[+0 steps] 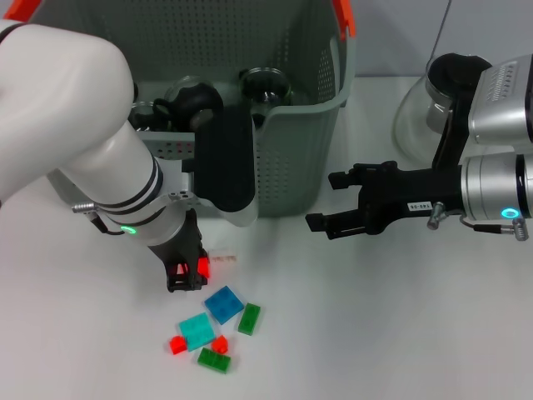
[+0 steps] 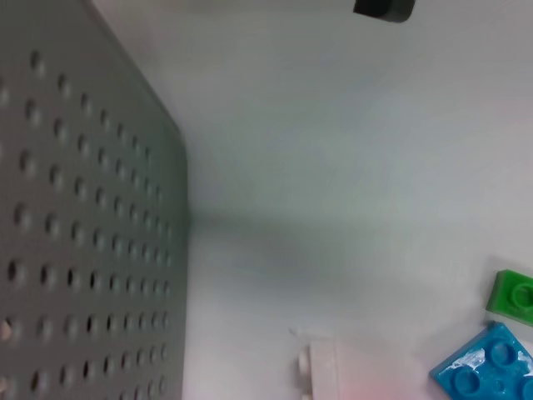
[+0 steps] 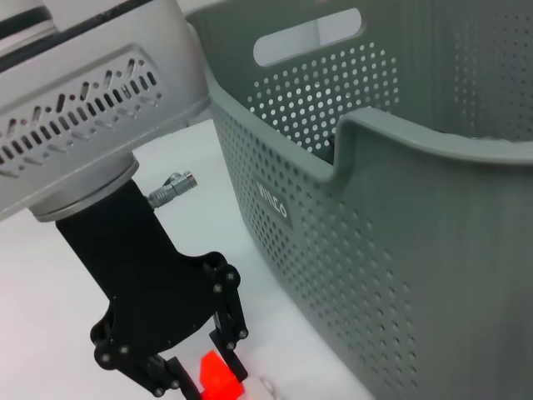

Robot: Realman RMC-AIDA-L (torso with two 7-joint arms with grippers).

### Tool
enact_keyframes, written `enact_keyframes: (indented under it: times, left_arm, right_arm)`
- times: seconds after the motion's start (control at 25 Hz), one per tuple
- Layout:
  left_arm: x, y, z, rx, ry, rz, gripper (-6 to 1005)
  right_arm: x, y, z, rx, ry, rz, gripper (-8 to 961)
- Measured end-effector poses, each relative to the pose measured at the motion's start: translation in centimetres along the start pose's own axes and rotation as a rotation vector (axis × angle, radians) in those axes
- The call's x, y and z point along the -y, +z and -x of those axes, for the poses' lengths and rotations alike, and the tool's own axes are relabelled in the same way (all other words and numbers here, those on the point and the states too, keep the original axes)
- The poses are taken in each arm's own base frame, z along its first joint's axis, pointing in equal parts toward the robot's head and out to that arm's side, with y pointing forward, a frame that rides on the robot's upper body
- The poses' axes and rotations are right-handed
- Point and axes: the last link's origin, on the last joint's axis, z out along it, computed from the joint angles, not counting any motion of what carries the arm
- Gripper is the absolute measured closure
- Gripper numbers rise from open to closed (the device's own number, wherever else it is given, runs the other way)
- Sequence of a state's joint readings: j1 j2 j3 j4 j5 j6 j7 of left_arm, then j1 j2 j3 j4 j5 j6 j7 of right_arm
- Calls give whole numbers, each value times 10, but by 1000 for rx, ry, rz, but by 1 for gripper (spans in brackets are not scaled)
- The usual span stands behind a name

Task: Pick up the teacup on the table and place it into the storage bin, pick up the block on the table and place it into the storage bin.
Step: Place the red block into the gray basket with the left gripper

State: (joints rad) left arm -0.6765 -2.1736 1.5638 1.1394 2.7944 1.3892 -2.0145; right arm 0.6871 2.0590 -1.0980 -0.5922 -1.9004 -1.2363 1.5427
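Observation:
My left gripper (image 1: 186,273) stands low over the table, in front of the storage bin (image 1: 308,142), shut on a small red block (image 1: 201,267). The right wrist view shows that red block (image 3: 218,377) pinched between the black fingertips of the left gripper (image 3: 200,379), beside the bin's perforated wall (image 3: 375,225). A dark glass teacup (image 1: 265,83) lies inside the bin. To the bin's right, my right gripper (image 1: 330,200) hovers open and holds nothing.
Loose blocks lie just beyond the left gripper: blue (image 1: 223,304), cyan (image 1: 196,331), green (image 1: 249,318), green (image 1: 214,360), two small red ones, and a whitish one (image 2: 321,367). A glass carafe (image 1: 420,117) stands at the back right.

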Motion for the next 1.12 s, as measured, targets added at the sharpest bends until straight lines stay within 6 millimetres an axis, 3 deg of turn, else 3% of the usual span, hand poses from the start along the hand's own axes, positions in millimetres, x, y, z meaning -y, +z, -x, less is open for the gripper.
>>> enact_keyframes:
  times: [0.36, 0.76, 0.88, 1.0, 1.12]
  left_arm:
    - [-2, -7, -1, -23, -41, -12, 697]
    - [-24, -47, -4, -273, -138, 130, 698]
    - [-27, -68, -4, -458, -183, 210, 699]
    - [-21, -102, 3, -694, -208, 267, 700]
    - [-2, -132, 14, -849, -249, 188, 698]
  right_arm:
    - [-1, -1, -1, -2, -11, 4, 7]
    - [-2, -1, -3, -6, -24, 14, 7]
    - [-3, -2, -3, -10, -25, 24, 7]
    - [-4, -4, -6, -10, -16, 31, 7]
    - [-5, -5, -8, -13, -9, 35, 7]
